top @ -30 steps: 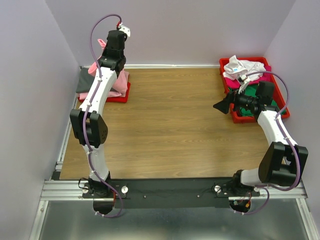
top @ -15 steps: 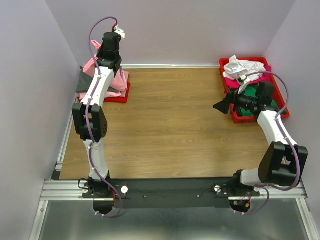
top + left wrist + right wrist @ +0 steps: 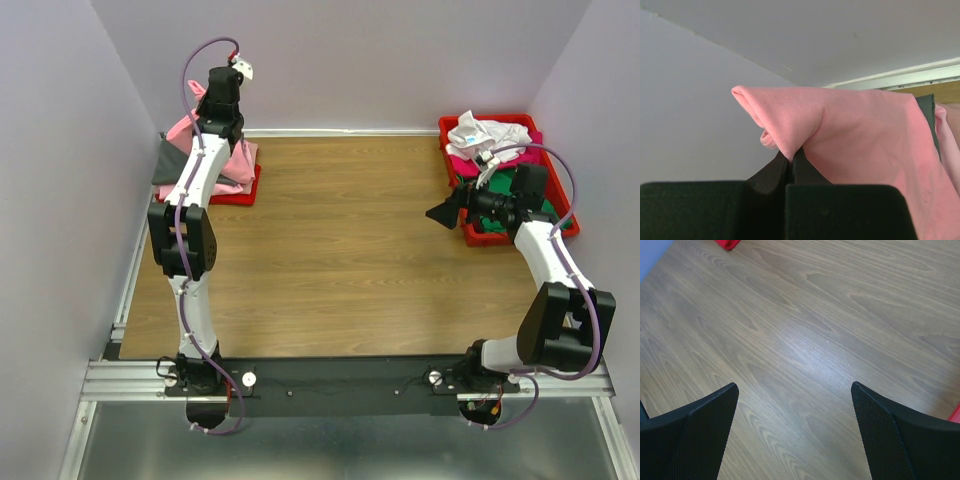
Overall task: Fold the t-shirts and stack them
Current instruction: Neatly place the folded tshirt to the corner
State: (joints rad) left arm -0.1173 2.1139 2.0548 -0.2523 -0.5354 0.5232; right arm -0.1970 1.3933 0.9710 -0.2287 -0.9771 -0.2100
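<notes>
Pink t-shirt [image 3: 855, 130] is pinched at a fold in the left tool [image 3: 791, 162] above the red tray [image 3: 243, 195], so I'd lift it clear, then spread it flat on the desk [image 3: 340, 230], where the right tool [image 3: 794, 390] hovers, fingers apart.

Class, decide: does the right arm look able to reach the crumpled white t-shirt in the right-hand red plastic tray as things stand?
Probably yes. The right gripper is open and empty beside that red plastic tray, and the crumpled white t-shirt lies uncovered on top inside it.
</notes>
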